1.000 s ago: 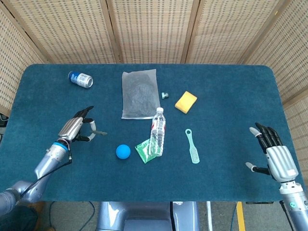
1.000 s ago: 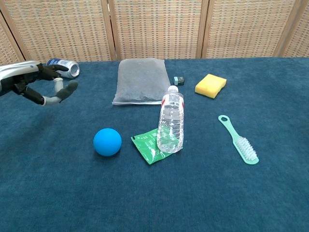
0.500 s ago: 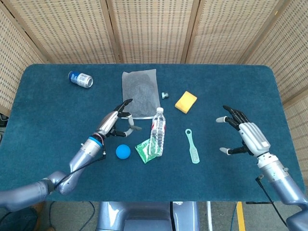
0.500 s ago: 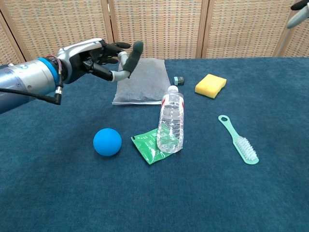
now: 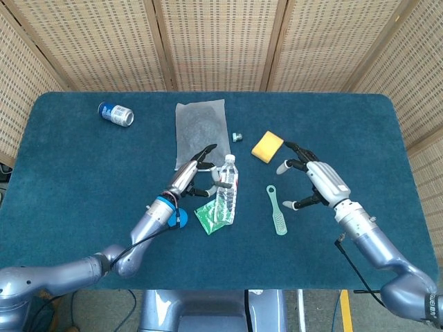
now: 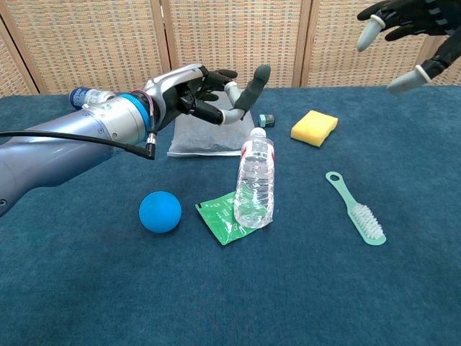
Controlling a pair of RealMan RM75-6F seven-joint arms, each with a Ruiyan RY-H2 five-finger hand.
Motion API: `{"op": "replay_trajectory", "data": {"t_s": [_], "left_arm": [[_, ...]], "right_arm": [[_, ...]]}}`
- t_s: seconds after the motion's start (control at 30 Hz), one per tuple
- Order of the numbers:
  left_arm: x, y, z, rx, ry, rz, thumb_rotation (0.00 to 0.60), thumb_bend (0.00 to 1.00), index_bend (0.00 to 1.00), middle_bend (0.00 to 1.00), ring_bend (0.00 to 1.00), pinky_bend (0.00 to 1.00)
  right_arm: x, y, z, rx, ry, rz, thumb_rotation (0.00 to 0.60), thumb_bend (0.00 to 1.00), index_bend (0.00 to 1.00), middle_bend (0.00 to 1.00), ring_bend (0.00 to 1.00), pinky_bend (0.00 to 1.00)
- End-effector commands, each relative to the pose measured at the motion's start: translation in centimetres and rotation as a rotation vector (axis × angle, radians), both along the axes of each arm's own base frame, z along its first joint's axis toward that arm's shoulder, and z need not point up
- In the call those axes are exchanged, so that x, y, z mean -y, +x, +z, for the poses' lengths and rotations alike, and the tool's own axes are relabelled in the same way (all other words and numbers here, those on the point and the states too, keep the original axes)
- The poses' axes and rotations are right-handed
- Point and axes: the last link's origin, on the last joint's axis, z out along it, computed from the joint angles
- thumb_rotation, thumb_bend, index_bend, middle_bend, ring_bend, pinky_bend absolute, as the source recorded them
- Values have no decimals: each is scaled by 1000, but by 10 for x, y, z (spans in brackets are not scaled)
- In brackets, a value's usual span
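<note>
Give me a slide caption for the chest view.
Partly closed left hand hovers beside a lying water bottle; open right hand raised.

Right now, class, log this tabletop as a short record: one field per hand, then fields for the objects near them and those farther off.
left hand: left hand partly closed, fingers curled, above the table beside the water bottle, not touching it
right hand: right hand open, raised above the green brush
under bottle: green packet, partly covered by the lying bottle
near left arm: blue ball
middle: grey pouch, yellow sponge, small dark cap
far corner: drink can on its side
surface: blue table cloth
</note>
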Motion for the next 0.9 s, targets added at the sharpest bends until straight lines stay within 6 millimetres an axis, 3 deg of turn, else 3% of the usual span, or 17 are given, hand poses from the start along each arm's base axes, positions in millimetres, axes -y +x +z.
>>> {"op": "replay_trajectory", "data": {"t_s": [0.03, 0.47, 0.9], "left_arm": [[-1, 8, -3, 11, -12, 1, 600, 744, 784, 0, 0, 0], [7, 33, -16, 20, -51, 3, 600, 744, 785, 0, 0, 0], [10, 33, -11, 50, -47, 23, 600, 744, 785, 0, 0, 0]], "right_arm": [[4, 13, -12, -4, 13, 17, 600, 230, 437, 0, 0, 0], [10, 55, -38, 16, 53, 27, 600, 339, 480, 0, 0, 0], [5, 72, -56, 18, 58, 34, 600, 432, 507, 0, 0, 0]]}}
